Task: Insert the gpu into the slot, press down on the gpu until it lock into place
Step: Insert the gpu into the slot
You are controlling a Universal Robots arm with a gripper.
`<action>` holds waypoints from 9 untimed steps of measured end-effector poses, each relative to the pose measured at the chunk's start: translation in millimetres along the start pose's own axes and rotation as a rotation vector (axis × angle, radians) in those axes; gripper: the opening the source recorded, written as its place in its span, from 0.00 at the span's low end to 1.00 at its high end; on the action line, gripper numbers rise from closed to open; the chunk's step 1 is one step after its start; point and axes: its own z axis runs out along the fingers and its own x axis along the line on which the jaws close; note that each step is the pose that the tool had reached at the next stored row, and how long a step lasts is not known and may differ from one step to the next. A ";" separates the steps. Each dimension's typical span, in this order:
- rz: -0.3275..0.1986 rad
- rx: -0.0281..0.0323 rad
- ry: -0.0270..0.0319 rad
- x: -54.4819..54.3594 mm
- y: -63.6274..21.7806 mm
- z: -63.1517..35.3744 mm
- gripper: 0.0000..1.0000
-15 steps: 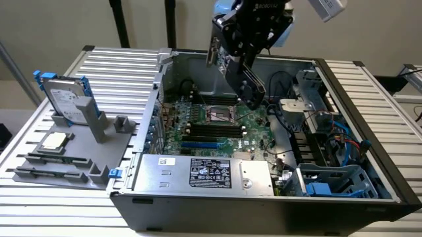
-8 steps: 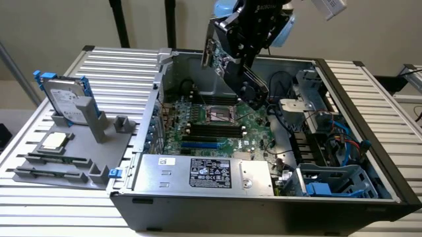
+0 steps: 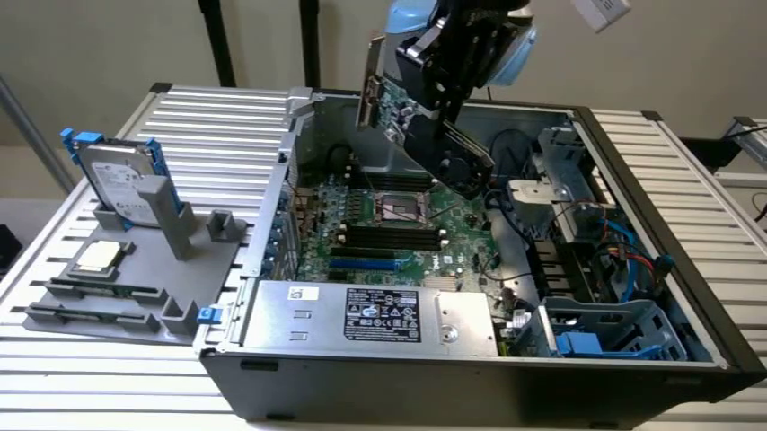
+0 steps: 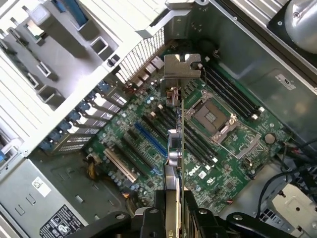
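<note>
End effector (image 4: 173,214) clenched on the gpu (image 4: 176,148) | gpu held edge-on and tilted, above the green motherboard (image 4: 233,148), not touching | blue slot (image 4: 150,139) unoccupied below | open case (image 3: 480,386) on slatted worktop (image 3: 719,180)

1. A black sheet-metal computer case (image 3: 480,391), lid off, fills the middle and right of the exterior view, resting on a ribbed aluminium table (image 3: 215,112).
2. A silver power-supply box with a black-and-white label (image 3: 372,316) sits inside the case, lower middle of the frame.
3. A square silver processor socket (image 3: 403,206) lies near the centre, with parallel black memory slots (image 3: 386,238) just below it.
4. A grey plastic parts tray (image 3: 222,260) at the exterior view's left carries an upright silver hard drive with blue rails (image 3: 118,180) and a flat square processor chip (image 3: 99,259).
5. A blue-grey plastic drive cage (image 3: 599,334) occupies the lower right.
</note>
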 end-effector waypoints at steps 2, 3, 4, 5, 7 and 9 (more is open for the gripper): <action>-0.037 0.0014 0.0028 0.0 0.0 0.2 0.26; -0.055 0.0019 0.0039 0.0 0.0 0.3 0.26; -0.073 0.0021 0.0046 0.0 -0.1 0.4 0.26; -0.091 0.0014 0.0048 0.0 0.0 0.4 0.26; -0.123 -0.0021 0.0021 0.0 -0.1 0.6 0.26; -0.152 -0.0093 -0.0050 -0.1 -0.1 0.9 0.26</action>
